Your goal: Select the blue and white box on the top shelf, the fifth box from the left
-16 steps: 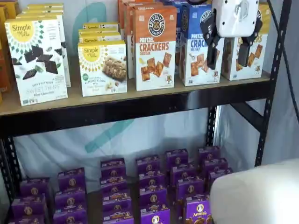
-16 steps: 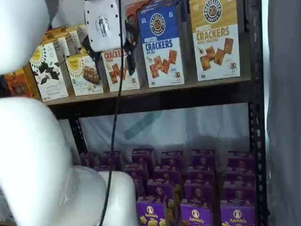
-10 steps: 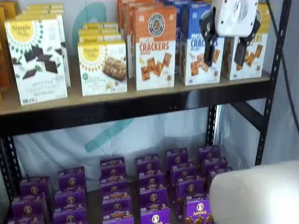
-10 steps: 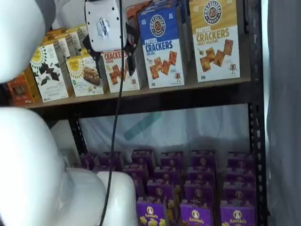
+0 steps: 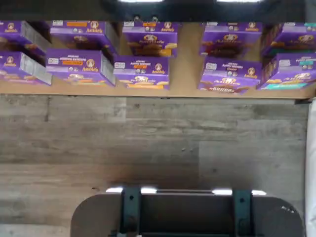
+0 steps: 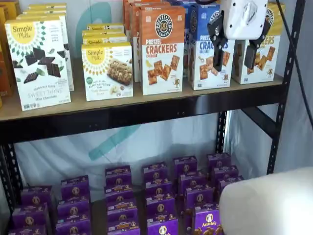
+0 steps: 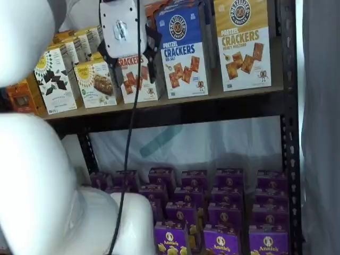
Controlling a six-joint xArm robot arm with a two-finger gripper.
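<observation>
target: blue and white box (image 6: 209,49), upright on the top shelf (image 6: 146,105), between orange-and-white carton (image 6: 162,49) and yellow-and-white carton (image 6: 261,46). Also seen at (image 7: 184,50).
my jaws: gripper (image 6: 234,51) hangs in front of the shelf at box height, fingers pointing down, plainly spread, nothing between them. Same in other shelf view (image 7: 130,66).
key relation: box lies behind me, deeper into the shelf. The 2 shelf views disagree on sideways offset: 1 puts me over the seam between blue box and yellow carton, the other puts me in front of the orange carton. Parallax, so can't tell true lateral offset from either alone.
box axis: long axis vertical, front face toward cameras, narrow sides flanked close by both neighbours; can't tell if touching.
finger line: spread runs left-right, roughly parallel to the shelf front. IMO that suits pinching the box across its width, if the gaps to the neighbours allow.
wrist view: looks down at floor + purple boxes (image 5: 143,71) on lower level; target not in it, so no help w/ alignment.
next, my guess: centre on the blue face, then push in toward the shelf.
risk: a finger catches the yellow or orange carton edge instead of slipping beside the blue 1.
progress: approach only, box untouched.
</observation>
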